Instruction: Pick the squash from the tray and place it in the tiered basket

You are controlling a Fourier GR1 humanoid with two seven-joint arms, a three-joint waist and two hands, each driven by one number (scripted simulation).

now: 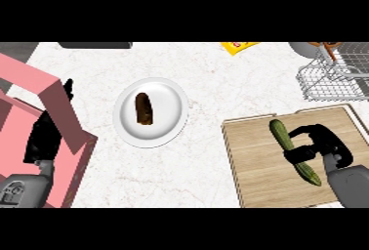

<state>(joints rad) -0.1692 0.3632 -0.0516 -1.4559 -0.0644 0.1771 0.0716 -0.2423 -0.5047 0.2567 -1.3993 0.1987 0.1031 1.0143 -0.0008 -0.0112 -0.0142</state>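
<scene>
Quick count first: one squash (pixel 279 130), one wooden tray (pixel 252 161), one wire tiered basket (pixel 328 78), one white plate (pixel 163 90) with a single brown lump of food (pixel 144 108) on it, one big pink box-like thing (pixel 29 73), one yellow packet (pixel 240 46), and two hands.

The right hand (pixel 326 144) is wrapped round the squash, fingers curled over its middle, so only the two ends poke out. The squash is long, green and thin. Its long axis runs on a diagonal: one end sticks out up and to the left of the hand, the other down and slightly right, toward the forearm. It sits over the tray's board, near the tray's middle. I can't tell whether it's touching the wood or raised a bit.

The basket is up and a little right of that hand, just past the tray's far edge, with a thin strip of white counter (pixel 209 88) between them. The tray's raised rim runs along that far edge. Left of the hand there's bare tray, then open counter, then the plate well off to the left.

The left hand (pixel 45 134) is resting at the view's left side, fingers straight and pointing up, in front of the pink thing and holding nothing.
</scene>
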